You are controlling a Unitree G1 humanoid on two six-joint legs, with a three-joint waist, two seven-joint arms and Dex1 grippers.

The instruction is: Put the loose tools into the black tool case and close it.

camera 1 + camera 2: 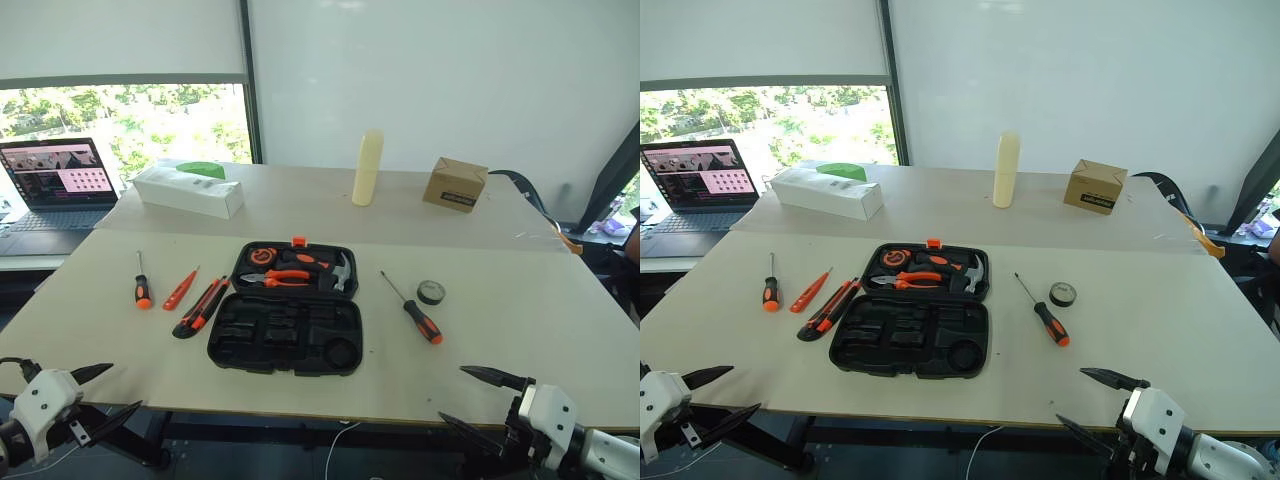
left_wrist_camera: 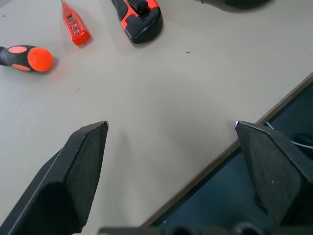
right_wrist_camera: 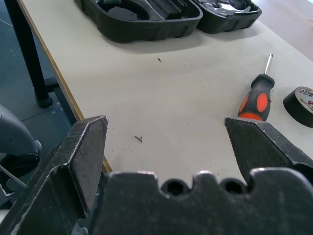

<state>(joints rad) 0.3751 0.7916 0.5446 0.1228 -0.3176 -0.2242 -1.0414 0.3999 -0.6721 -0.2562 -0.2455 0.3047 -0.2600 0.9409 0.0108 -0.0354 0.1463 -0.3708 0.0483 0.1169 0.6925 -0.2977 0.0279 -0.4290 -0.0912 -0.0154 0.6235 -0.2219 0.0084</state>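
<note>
The black tool case (image 1: 284, 368) lies open in the middle of the table, with orange-handled pliers and a small hammer in its far half and bare slots in its near half. Left of it lie a short screwdriver (image 1: 143, 290), a slim orange tester screwdriver (image 1: 180, 289) and a black-orange utility knife (image 1: 200, 308). To its right are a long screwdriver (image 1: 420, 318) and a black tape roll (image 1: 431, 292). My left gripper (image 1: 125, 386) hangs open at the table's near left edge, and my right gripper (image 1: 452, 392) stands open at the near right edge. Neither holds anything.
On the far table stand a white oblong box (image 1: 188, 189), a cream cylinder (image 1: 367, 168) and a small cardboard box (image 1: 455, 184). A laptop (image 1: 55, 180) sits at the far left. The table's front edge (image 1: 300, 412) runs beneath both grippers.
</note>
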